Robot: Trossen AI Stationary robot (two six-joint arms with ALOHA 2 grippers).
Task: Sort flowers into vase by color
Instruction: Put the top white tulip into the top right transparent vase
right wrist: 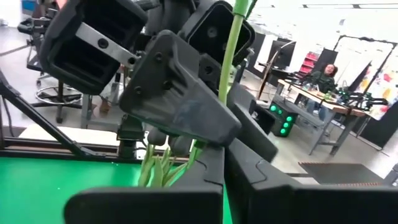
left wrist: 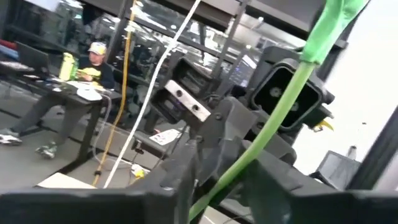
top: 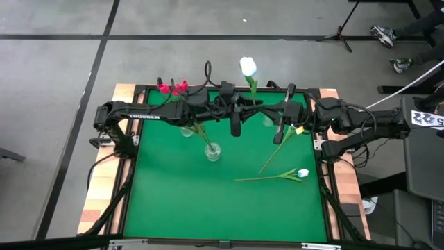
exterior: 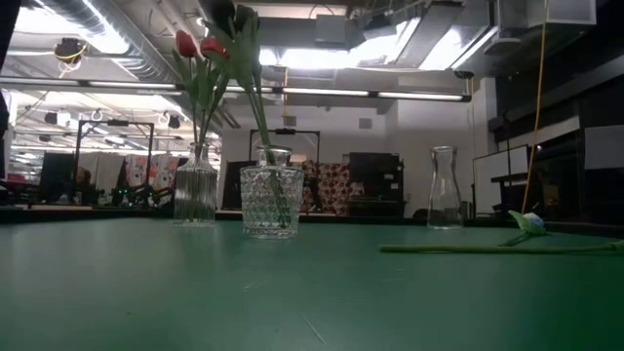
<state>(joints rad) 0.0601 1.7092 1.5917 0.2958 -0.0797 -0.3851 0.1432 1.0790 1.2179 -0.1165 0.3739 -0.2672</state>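
White tulip [top: 248,67] held upright above the worktop's [top: 173,194] far edge; right gripper [top: 279,132] pinches its stem, left gripper [top: 236,128] closes around it just beside, nearest the vases.

Lighting: bright ceiling strip lights [exterior: 322,93] glare in low view; table mat [exterior: 195,292] dim. Overhead view even, soft shadows. Wrist views: near fingers [right wrist: 186,112] blurred, white background overexposed.

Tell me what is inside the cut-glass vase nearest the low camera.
The cut-glass vase holds green flower stems rising above its rim. A dark flower head tops them, partly cut off by the picture's edge. Whether there is water cannot be told.
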